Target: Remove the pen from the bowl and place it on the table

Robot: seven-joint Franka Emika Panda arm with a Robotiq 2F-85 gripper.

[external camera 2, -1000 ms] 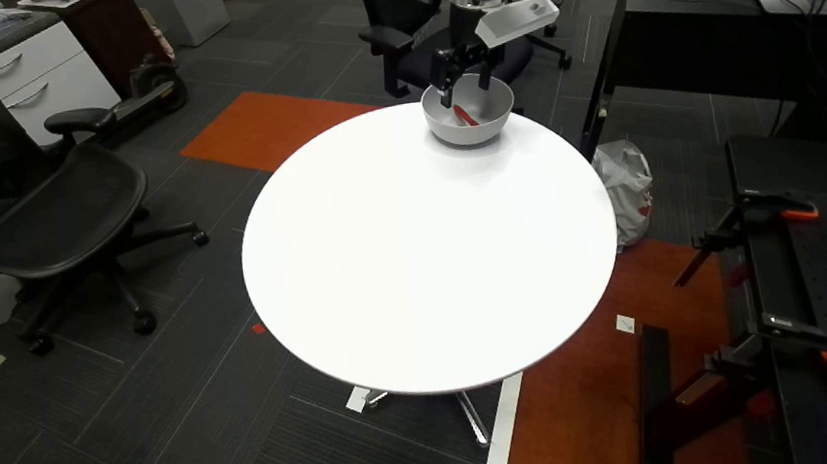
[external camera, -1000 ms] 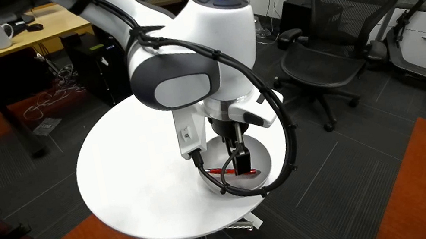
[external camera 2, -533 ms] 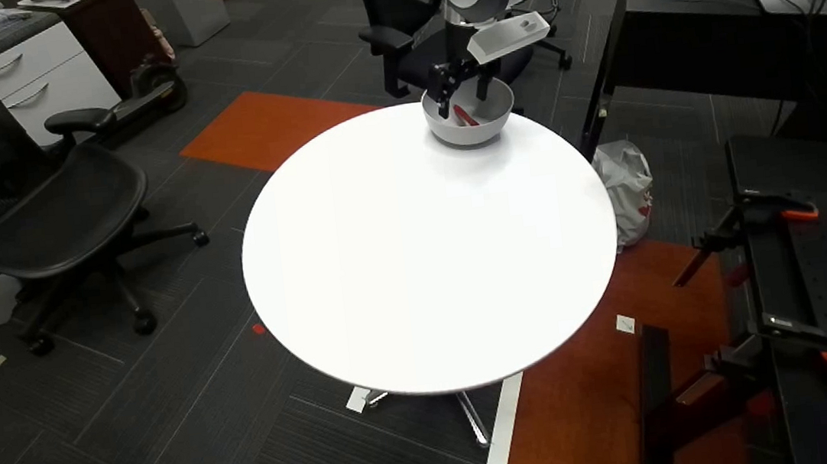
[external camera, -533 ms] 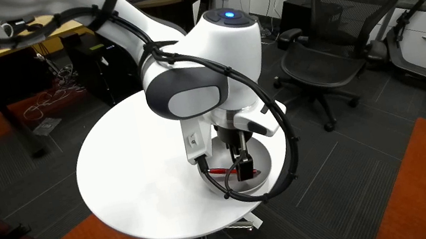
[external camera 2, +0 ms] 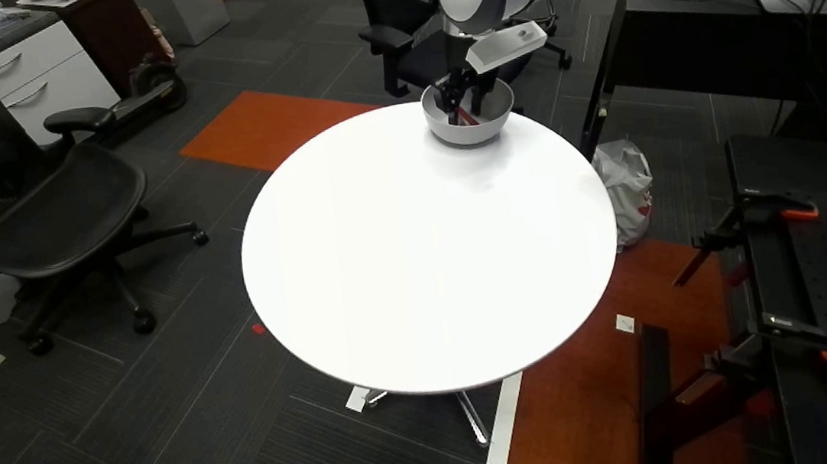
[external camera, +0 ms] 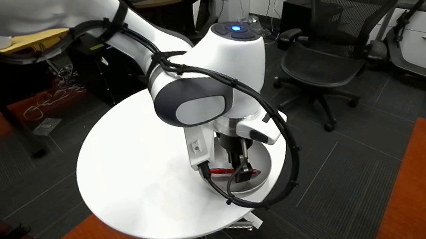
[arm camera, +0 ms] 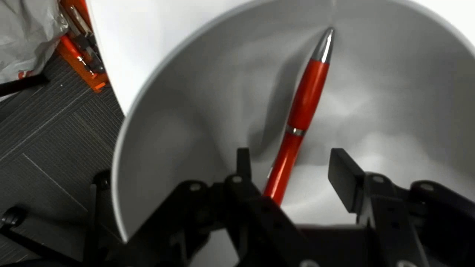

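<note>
The red pen (arm camera: 306,96) with a silver tip lies tilted inside the grey bowl (arm camera: 174,122). It also shows in both exterior views (external camera: 222,171) (external camera 2: 468,116), partly covered by the gripper. The bowl stands near the edge of the round white table (external camera 2: 424,261), in both exterior views (external camera: 262,156) (external camera 2: 470,133). My gripper (arm camera: 292,167) is partly open, with its fingers on either side of the pen's lower half and gaps to both. The pen's lower end is hidden behind the left finger. In both exterior views the gripper (external camera: 244,175) (external camera 2: 466,111) reaches down into the bowl.
The bowl's pale rim surrounds the fingers. A cable loop (external camera: 271,202) hangs from the wrist over the bowl's near side. Black office chairs (external camera: 337,27) (external camera 2: 15,174) stand around the table. A black bench with clamps (external camera 2: 808,260) stands to one side.
My arm has moved down, and the gripper has gone deeper into the bowl. Its fingers look closer together than before, around the pen. The pen and bowl have not visibly moved.
</note>
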